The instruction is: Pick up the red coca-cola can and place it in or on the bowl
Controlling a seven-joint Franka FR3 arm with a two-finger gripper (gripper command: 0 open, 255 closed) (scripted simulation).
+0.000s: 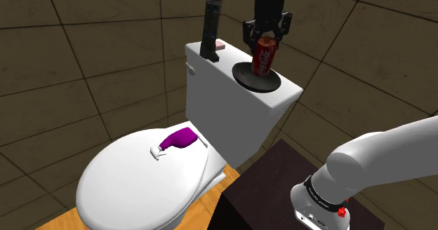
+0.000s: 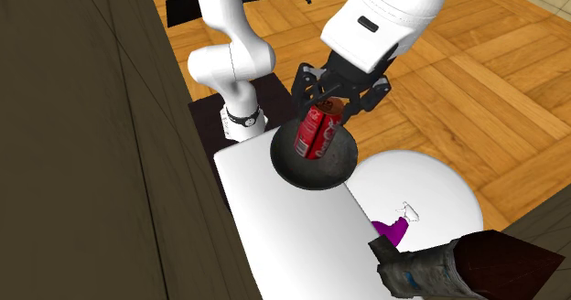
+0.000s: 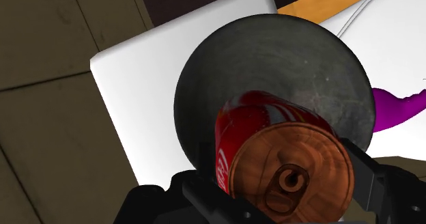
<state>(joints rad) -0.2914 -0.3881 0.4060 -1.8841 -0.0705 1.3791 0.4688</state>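
A white toilet (image 1: 140,186) stands against a dark tiled wall, and its tank lid (image 1: 224,74) carries most of the things. The white Franka arm (image 1: 393,151) rises from a dark box stand (image 1: 274,186) just beside the toilet and reaches over the tank. A dark, round bowl (image 1: 243,76) sits on the tank lid at the end nearest the stand, filling most of the lid's depth from front edge to back edge. A tall dark bottle (image 1: 210,25) stands upright near the lid's opposite end, by the front edge. A purple spray bottle (image 1: 179,139) lies on its side on the closed seat cover, close to the hinge edge. The black gripper (image 1: 267,39) hangs directly above the bowl, its fingers clenched on the upper part of the red Coca-Cola can (image 1: 264,57). The can is tilted, its brownish top towards the hand, and its lower end reaches down into the bowl; whether it touches the bowl's inside cannot be told. A small pink block (image 1: 220,45) lies on the lid just beside the tall bottle, towards the back edge.
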